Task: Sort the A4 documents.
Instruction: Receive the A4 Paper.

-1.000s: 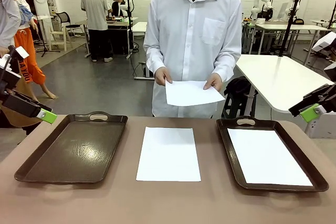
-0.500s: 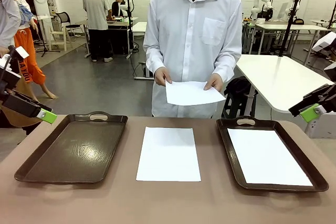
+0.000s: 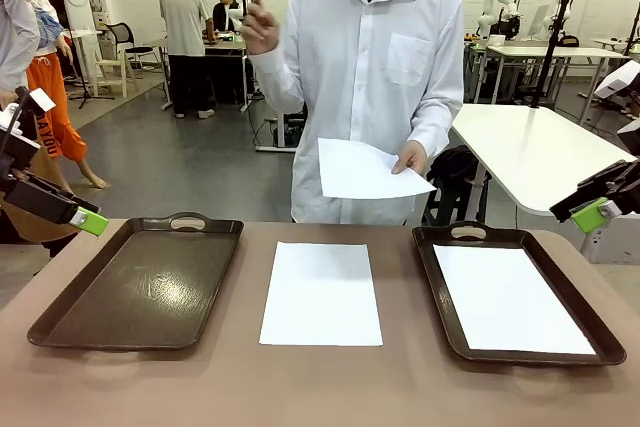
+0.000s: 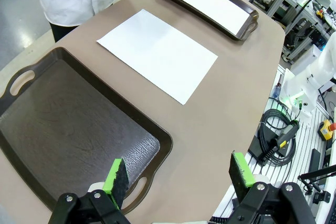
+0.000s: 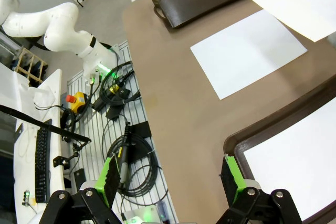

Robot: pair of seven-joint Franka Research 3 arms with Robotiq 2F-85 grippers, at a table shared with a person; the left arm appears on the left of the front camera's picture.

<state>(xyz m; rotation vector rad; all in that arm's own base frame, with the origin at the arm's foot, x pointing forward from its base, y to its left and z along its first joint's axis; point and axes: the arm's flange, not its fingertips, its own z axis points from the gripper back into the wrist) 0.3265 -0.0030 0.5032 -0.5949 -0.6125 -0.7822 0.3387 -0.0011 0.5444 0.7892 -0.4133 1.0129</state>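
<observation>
One white A4 sheet [image 3: 321,293] lies flat on the brown table between two dark brown trays; it also shows in the left wrist view [image 4: 157,53] and the right wrist view [image 5: 248,52]. Another sheet [image 3: 509,298] lies inside the right tray [image 3: 440,282]. The left tray [image 3: 140,282] holds nothing. A person in a white shirt stands at the far side, one hand holding a third sheet [image 3: 368,169], the other hand raised. My left gripper [image 3: 88,219] hovers open off the table's left edge. My right gripper [image 3: 592,213] hovers open at the right edge.
The table's near edge drops to a rack with cables and a red stop button [image 4: 326,127]. Other people and white tables [image 3: 530,152] stand farther back in the room.
The person has let go of the held sheet with one hand and raised that hand to shoulder height. Both grippers have stayed still.
</observation>
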